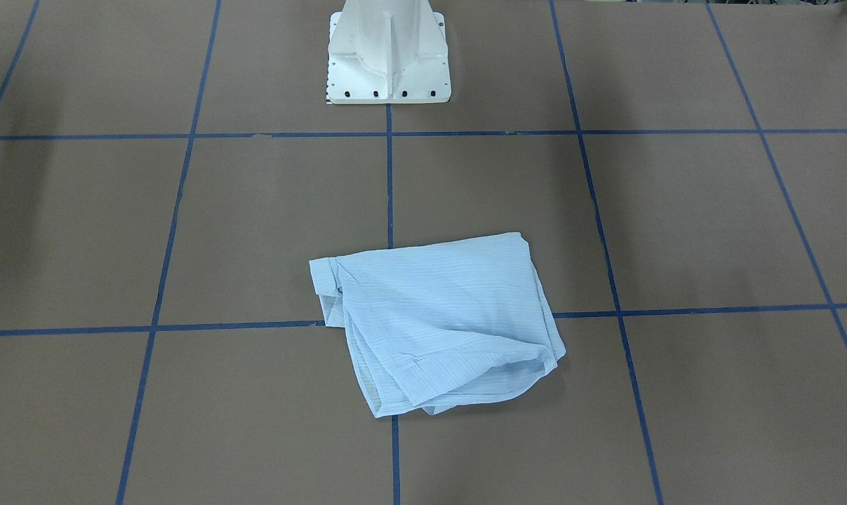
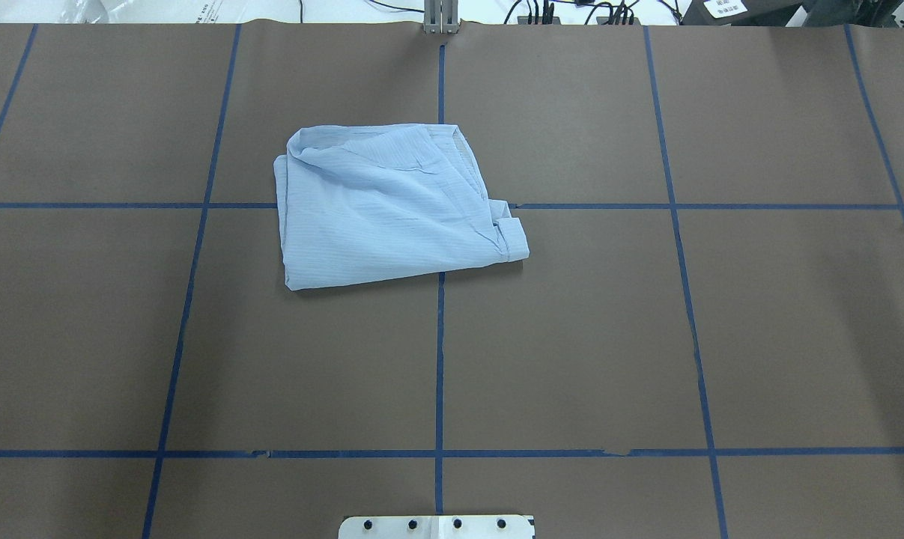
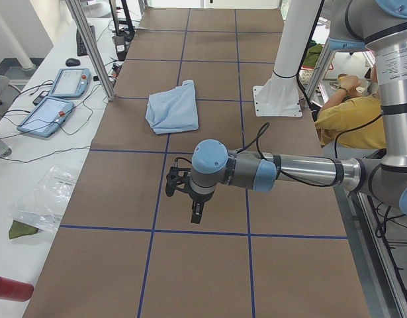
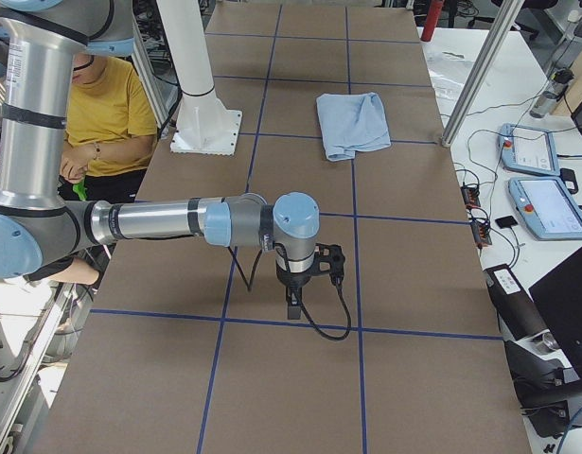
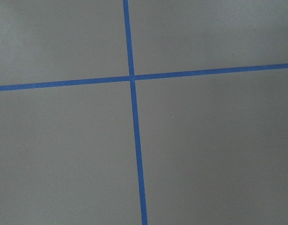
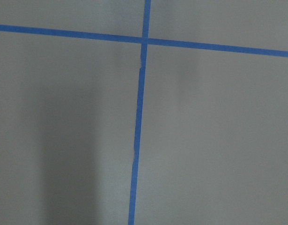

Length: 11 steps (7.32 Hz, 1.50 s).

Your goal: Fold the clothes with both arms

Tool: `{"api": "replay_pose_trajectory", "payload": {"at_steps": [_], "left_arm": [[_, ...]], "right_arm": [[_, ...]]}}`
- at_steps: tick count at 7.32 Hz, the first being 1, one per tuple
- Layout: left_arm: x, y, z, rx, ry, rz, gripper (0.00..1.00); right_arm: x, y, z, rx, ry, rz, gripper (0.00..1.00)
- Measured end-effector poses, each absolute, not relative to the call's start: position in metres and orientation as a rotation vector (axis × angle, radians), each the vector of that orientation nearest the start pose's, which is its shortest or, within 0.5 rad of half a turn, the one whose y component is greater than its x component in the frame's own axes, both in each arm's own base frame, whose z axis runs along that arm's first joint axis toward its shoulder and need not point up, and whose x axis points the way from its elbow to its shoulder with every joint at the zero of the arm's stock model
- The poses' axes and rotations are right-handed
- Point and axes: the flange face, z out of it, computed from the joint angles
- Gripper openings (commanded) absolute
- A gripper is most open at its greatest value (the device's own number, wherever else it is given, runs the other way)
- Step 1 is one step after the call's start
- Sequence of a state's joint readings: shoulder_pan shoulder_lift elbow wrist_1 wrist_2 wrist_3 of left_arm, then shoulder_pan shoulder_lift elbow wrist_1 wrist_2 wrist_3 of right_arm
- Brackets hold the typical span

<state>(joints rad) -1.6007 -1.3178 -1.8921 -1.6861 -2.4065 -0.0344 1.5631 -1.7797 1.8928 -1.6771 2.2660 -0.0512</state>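
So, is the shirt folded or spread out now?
Folded: the shirt lies as a compact, layered bundle on the table, no sleeves spread.

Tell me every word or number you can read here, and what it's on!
No text can be read.
White label beyond the table's far edge: too small.
Print on the left arm: blurred.
Pendant screens: too small.
Shirt: no writing seen.

The left arm reaches out with its forearm level and its wrist turned down, so the left gripper points straight down. The right arm has the same pose, with the right gripper also pointing down. The side views do not show whether either gripper's jaws are parted.
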Motion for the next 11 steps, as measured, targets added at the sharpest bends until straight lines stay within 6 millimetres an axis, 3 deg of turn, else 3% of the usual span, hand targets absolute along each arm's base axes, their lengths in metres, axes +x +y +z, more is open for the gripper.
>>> {"api": "replay_pose_trajectory", "payload": {"at_steps": [7,11], "left_arm": [[-0.073,-0.392,0.626,0.118,0.796,-0.007,1.0],[-0.078,-0.397,0.623,0.147,0.724,0.0,1.0]], "right_arm": [[0.066,-0.402,0.608,0.021,-0.696,-0.052,1.0],[0.066,-0.401,0.607,0.023,-0.697,-0.052,1.0]]}}
